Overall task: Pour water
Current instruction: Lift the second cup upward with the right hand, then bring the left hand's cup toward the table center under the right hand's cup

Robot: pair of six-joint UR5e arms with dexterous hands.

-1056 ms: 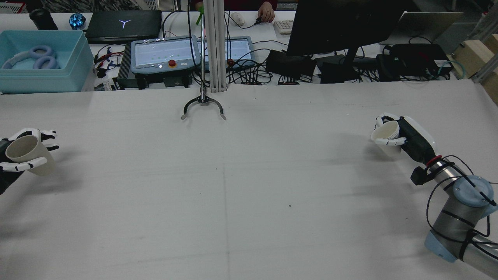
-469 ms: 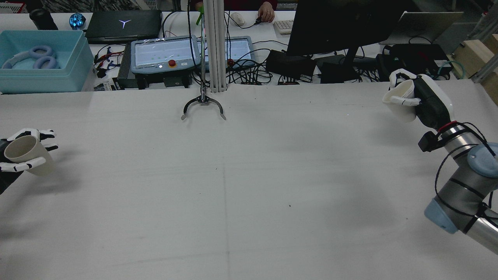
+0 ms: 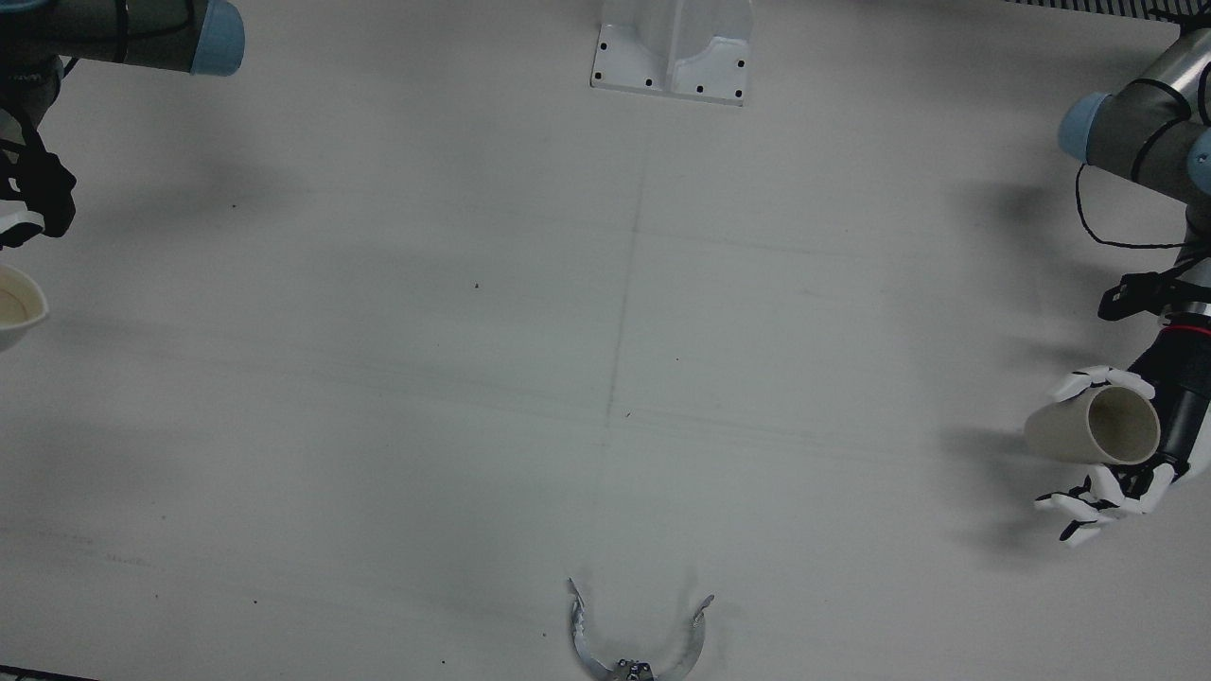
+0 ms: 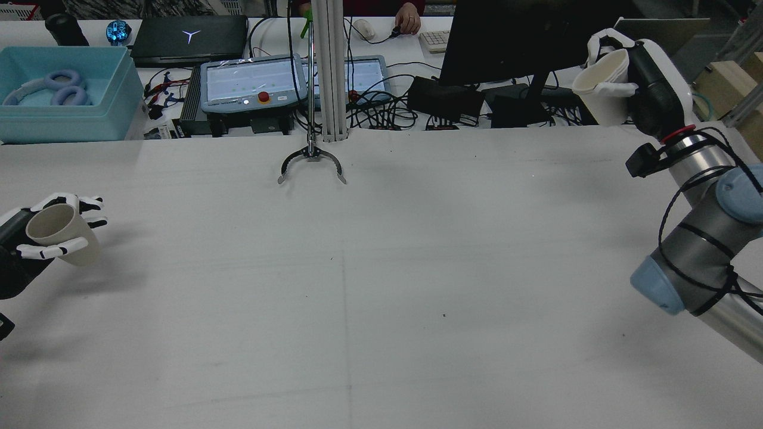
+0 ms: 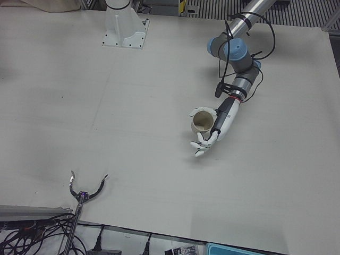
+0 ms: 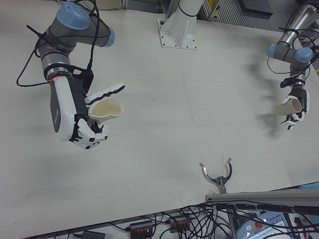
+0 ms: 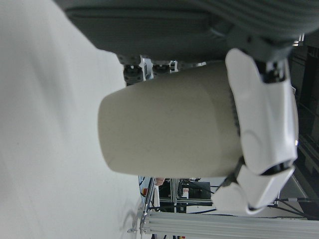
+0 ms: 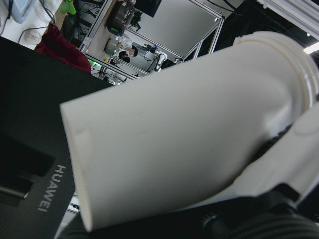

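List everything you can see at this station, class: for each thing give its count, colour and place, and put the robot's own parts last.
Beige cup: one, held above the table's left edge, tilted.
White cup: one, held high at far right.
Table: one, white cover.
Metal claw tool: one, dark, far middle of the table.
Teach pendants: two, grey-blue, on the desk beyond.
Monitor: one, black, desk.
Laptop: one, black, desk.
Storage box: one, light blue, holding lilac headphones.
Left hand: white and black, shut on the beige cup.
Right hand: white and black, shut on the white cup.
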